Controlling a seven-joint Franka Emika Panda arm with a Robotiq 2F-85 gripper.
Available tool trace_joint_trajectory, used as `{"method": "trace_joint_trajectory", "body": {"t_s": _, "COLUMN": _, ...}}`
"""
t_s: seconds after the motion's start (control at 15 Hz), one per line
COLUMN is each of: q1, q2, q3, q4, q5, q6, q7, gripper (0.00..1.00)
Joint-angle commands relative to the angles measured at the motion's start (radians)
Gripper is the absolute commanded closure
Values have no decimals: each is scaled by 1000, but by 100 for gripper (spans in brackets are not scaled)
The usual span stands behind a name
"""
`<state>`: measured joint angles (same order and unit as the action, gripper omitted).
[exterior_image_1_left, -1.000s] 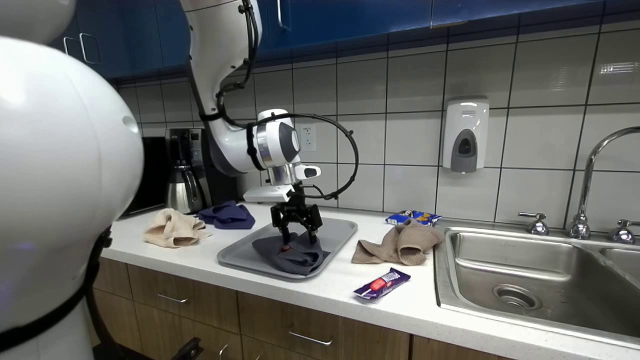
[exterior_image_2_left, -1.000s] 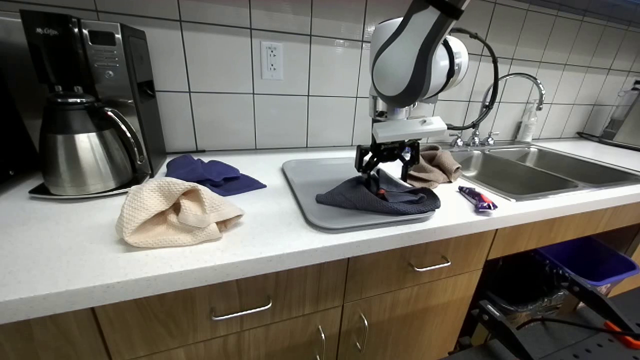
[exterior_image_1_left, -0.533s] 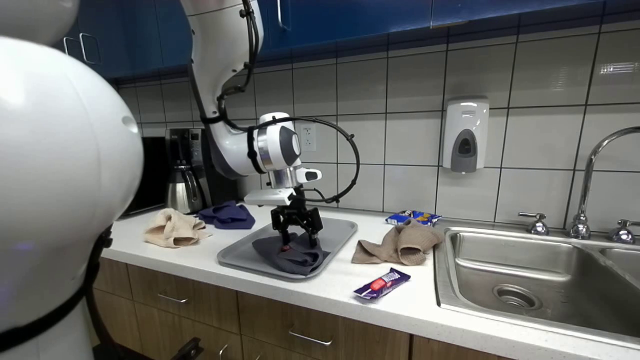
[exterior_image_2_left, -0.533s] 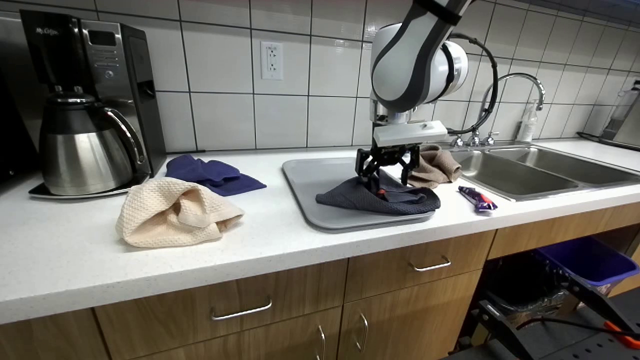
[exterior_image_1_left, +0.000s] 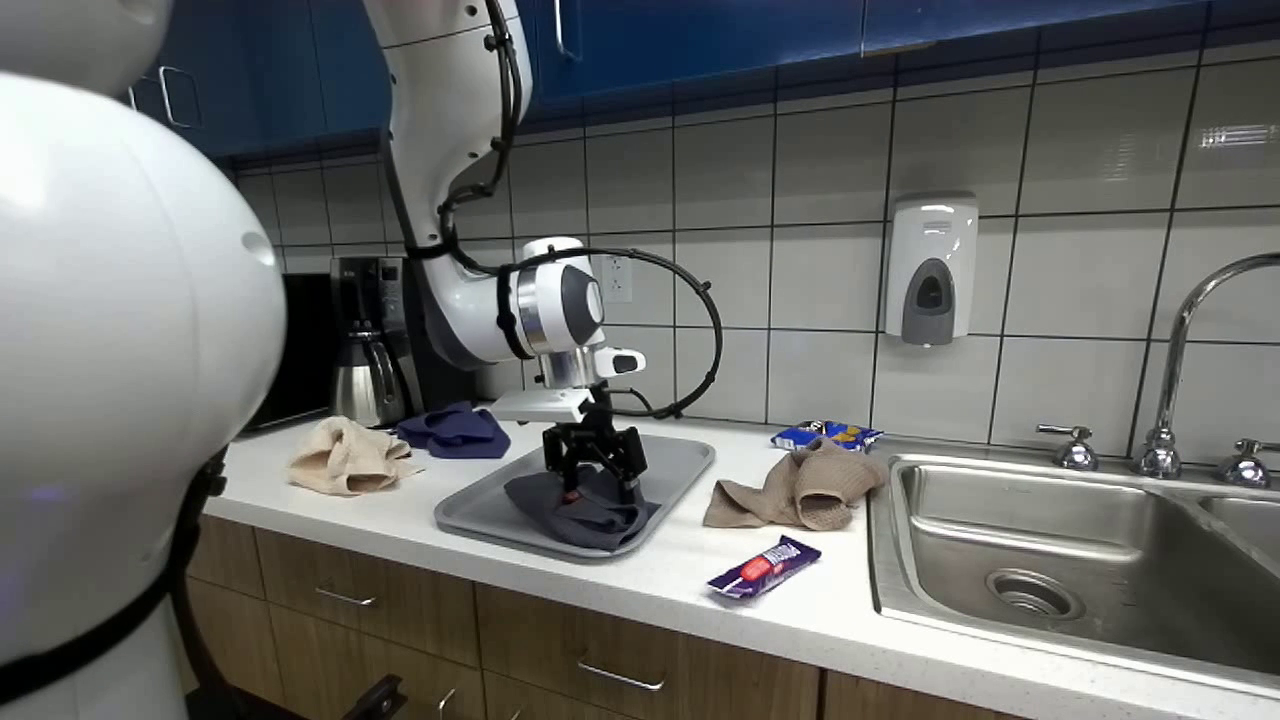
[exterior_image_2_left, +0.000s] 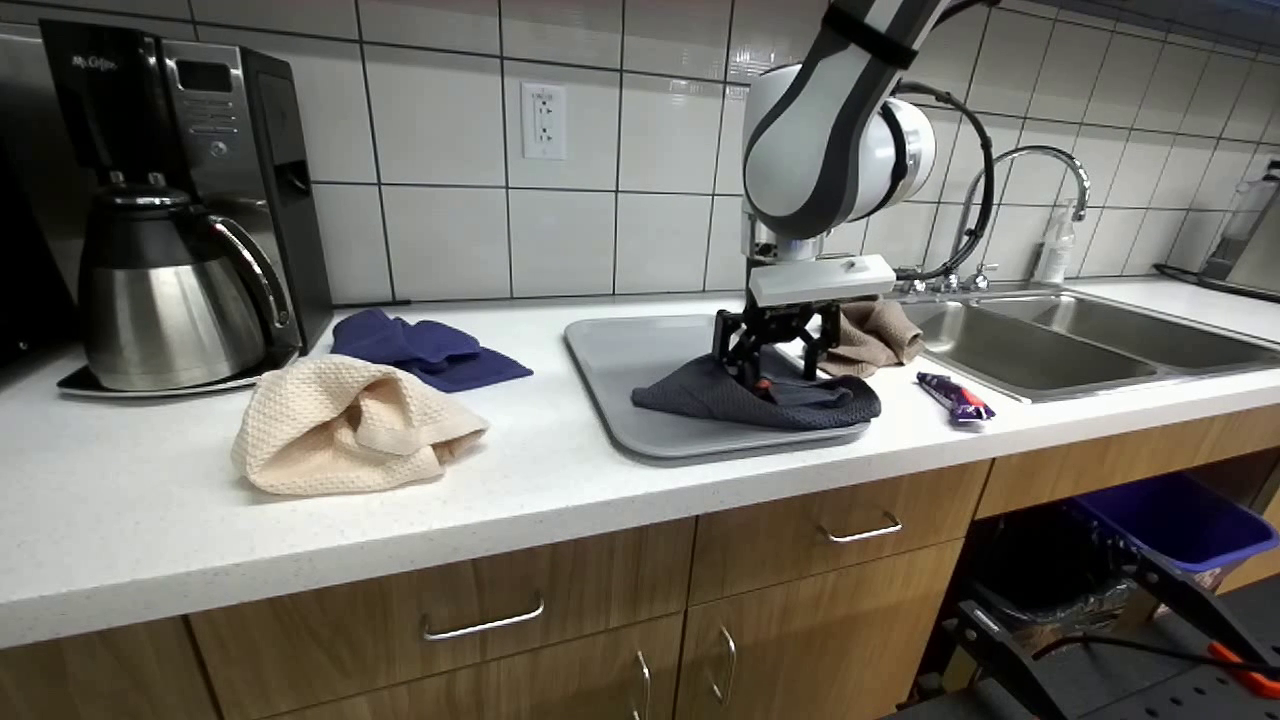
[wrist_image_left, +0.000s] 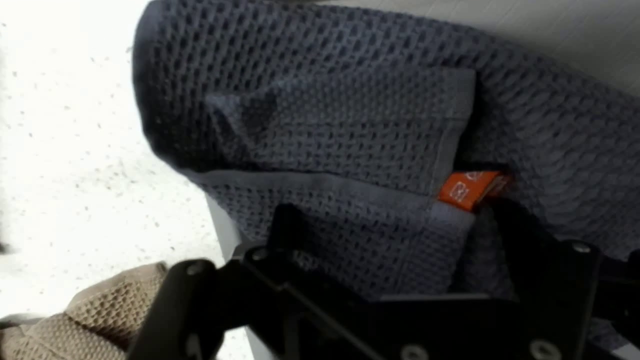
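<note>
A crumpled dark grey waffle cloth (exterior_image_1_left: 590, 525) lies on a grey tray (exterior_image_1_left: 680, 465), seen in both exterior views. Its orange-red tag (wrist_image_left: 470, 190) shows clearly in the wrist view. My gripper (exterior_image_1_left: 600, 490) points straight down over the cloth, its jaws wide apart. In the wrist view the gripper (wrist_image_left: 397, 215) comes in from below, with a fold of the dark cloth between its fingers. One black finger (wrist_image_left: 287, 225) stands over the cloth near the tray's edge; the other is beside the tag. Whether the fingertips press on the fabric I cannot tell.
Right of the tray lie a brown cloth (exterior_image_1_left: 800, 485), a purple-wrapped bar (exterior_image_1_left: 765, 568) and a blue packet (exterior_image_1_left: 825, 436), close to the steel sink (exterior_image_1_left: 900, 560). A beige cloth (exterior_image_2_left: 350, 430), a navy cloth (exterior_image_2_left: 420, 345) and a coffee maker (exterior_image_2_left: 270, 200) stand to the left.
The arm has come down, bringing the open gripper lower over the dark grey cloth. The jaws keep their width, and the cloth and tray have not visibly moved.
</note>
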<state>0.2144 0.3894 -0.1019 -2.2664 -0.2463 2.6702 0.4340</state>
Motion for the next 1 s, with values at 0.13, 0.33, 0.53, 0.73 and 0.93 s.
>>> {"method": "trace_joint_trajectory", "body": {"t_s": 0.13, "q1": -31, "q2": 10, "q3": 19, "q4": 2, "q5": 57, "q6": 13, "q7": -63, "gripper": 42}}
{"method": "trace_joint_trajectory", "body": {"t_s": 0.33, "q1": -30, "q2": 10, "q3": 15, "q4": 7, "q5": 71, "q6": 11, "q7": -66, "gripper": 66}}
{"method": "trace_joint_trajectory", "body": {"t_s": 0.53, "q1": -28, "q2": 9, "q3": 13, "q4": 10, "q5": 77, "q6": 10, "q7": -65, "gripper": 88}}
{"method": "trace_joint_trajectory", "body": {"t_s": 0.73, "q1": -29, "q2": 7, "q3": 11, "q4": 10, "q5": 75, "q6": 9, "q7": -62, "gripper": 100}}
{"method": "trace_joint_trajectory", "body": {"t_s": 0.93, "q1": -25, "q2": 0, "q3": 8, "q4": 9, "q5": 70, "q6": 7, "q7": -57, "gripper": 98}}
